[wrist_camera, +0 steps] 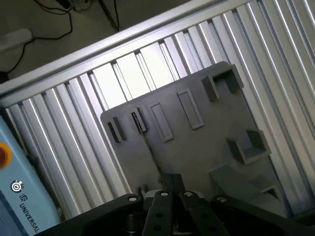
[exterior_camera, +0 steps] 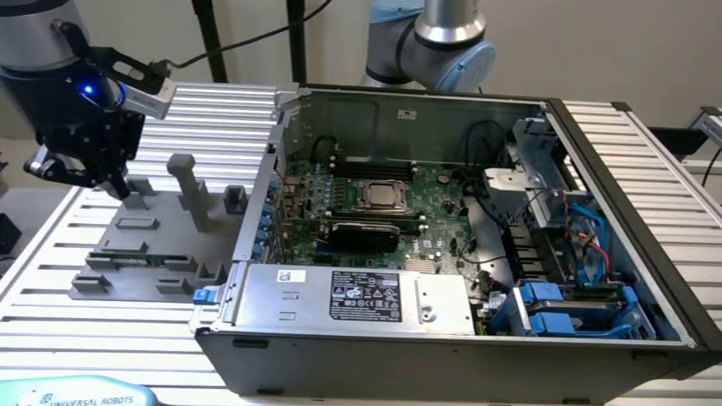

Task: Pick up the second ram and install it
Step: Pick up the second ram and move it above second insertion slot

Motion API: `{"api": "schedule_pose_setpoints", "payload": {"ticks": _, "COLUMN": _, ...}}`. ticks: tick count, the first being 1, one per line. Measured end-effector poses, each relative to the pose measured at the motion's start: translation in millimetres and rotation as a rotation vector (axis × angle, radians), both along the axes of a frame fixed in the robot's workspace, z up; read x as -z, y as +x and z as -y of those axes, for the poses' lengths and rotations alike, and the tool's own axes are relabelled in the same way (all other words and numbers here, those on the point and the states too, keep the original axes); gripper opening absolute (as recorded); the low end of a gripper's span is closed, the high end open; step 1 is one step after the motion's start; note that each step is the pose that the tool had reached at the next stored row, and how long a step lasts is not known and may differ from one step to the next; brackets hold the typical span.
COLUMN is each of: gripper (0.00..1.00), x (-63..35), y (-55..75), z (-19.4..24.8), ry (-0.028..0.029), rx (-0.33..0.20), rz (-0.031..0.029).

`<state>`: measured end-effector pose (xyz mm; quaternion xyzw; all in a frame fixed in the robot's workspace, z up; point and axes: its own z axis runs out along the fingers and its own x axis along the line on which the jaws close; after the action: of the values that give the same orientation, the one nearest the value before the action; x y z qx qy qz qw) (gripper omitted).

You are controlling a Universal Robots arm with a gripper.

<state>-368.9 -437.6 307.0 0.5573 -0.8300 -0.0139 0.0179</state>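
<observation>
While closed jaws hover above fixture [exterior_camera: 169,224] edge, second ram [exterior_camera: 118,252] seemingly apart.

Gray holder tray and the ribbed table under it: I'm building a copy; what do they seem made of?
The gray holder tray looks like matte plastic: uniform dull gray, blocky pockets. The ribbed table looks like bare aluminium: silvery, shiny parallel slats.

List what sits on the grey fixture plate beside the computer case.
On the plate: raised grey blocks, a tall post and a green ram stick. The claw covers part of its far corner.
</observation>
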Motion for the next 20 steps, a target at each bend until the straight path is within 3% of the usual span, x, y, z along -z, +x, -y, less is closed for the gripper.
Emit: {"api": "schedule_pose_setpoints", "payload": {"ticks": 20, "gripper": 0.11, "x": 19.0, "y": 0.0, "z": 0.0, "ry": -0.0001, "rx": -0.356, "rz": 0.0000}}
